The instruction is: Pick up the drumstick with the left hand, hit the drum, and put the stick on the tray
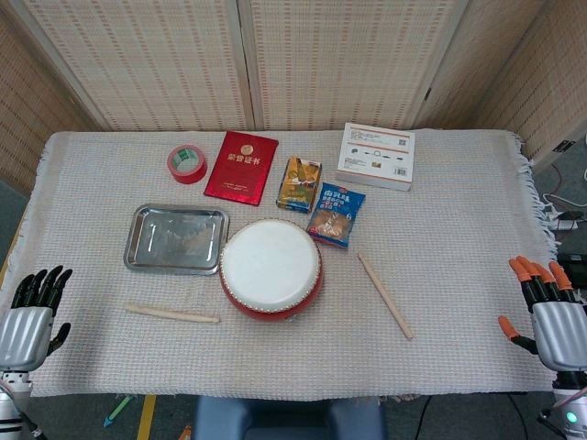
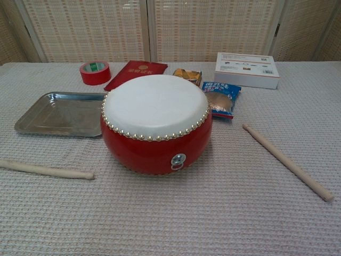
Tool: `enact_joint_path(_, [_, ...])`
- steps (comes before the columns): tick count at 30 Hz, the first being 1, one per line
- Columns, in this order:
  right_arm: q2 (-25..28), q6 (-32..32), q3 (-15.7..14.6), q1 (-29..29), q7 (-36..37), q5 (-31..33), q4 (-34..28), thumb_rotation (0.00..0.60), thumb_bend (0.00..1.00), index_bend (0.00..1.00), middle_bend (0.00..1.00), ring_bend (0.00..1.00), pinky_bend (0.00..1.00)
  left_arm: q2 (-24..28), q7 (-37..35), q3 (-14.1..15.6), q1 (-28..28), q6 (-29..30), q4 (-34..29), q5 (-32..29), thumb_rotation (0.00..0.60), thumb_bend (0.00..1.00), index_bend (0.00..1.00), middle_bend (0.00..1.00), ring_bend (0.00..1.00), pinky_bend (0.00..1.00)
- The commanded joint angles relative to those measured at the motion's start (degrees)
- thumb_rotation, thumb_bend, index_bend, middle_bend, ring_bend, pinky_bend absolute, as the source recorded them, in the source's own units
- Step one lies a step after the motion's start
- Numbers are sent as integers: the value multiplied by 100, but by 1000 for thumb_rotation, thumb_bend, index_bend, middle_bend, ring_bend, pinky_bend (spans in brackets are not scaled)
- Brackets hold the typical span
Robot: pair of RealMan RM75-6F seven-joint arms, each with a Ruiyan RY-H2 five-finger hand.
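The left hand (image 1: 32, 316) rests released, holding nothing, well left of the drum (image 1: 271, 268). The drumstick (image 1: 172, 313) lies just front-left of the drum; lying flat, it may roll away under a clumsy pinch.

table (image 1: 459, 275), drum (image 1: 271, 266), tray (image 1: 138, 240), 2 sticks (image 1: 172, 314)

The left hand (image 1: 32, 316) shows in the head view at the near left corner of the table, black fingers apart and pointing away from the robot, holding nothing. The right hand (image 1: 548, 312) sits at the near right corner, orange-tipped fingers likewise spread and empty. Neither shows in the chest view.
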Motion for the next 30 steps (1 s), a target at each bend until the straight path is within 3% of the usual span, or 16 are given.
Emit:
enact_joint_path(1, [-9,-10,12,11,6,4,10,600,262,0,59,0,19,-31,38,-9,-22,-34,24,-32,600,259,47,25,8,48])
enact_joint_path(10, [-4,4,22,39,56,-76,41,600,262,0,59,0,19,-114,45,-2,6,81,109,21,600,262,76,43,29,52])
enact_joint_path(16, [5,157,18,-19,107,-164,68,600,262,0,59,0,19,-84,-185,24,-56,15,79,136,600,317,148,68,50,61])
enact_joint_path(30, [45,208,-19,-39,206,-286,74,600,262,0,59,0,19,-416,-785,44,-828,-1011,163,420,600,413,377,202,130,93])
